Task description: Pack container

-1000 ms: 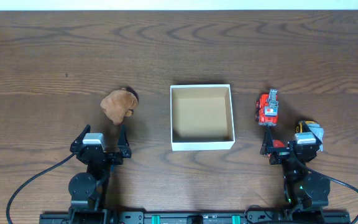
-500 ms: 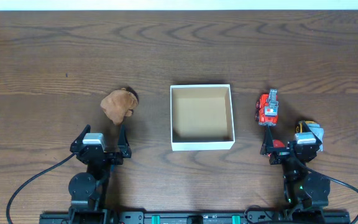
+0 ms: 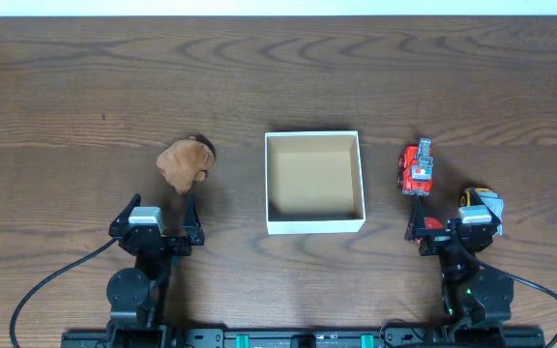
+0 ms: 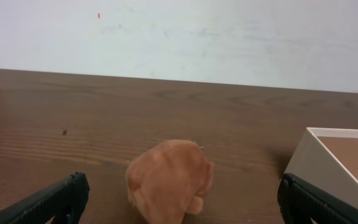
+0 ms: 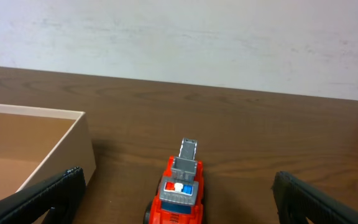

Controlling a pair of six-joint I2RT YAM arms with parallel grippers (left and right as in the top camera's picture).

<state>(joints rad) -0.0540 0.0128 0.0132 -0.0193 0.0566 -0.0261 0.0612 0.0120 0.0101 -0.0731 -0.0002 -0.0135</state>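
The container, a square white-walled box with a tan inside, sits empty at the table's middle. A brown plush toy lies to its left, just beyond my left gripper, which stands open. In the left wrist view the plush shows ahead between the spread fingers of the left gripper, untouched, with the container's corner at right. A red fire truck toy lies right of the container. My right gripper is open, with the truck ahead between its fingers and the container wall at left.
A small grey and yellow object lies by the outer finger of the right gripper. Bare dark wooden table stretches behind the container. A pale wall stands beyond the far table edge.
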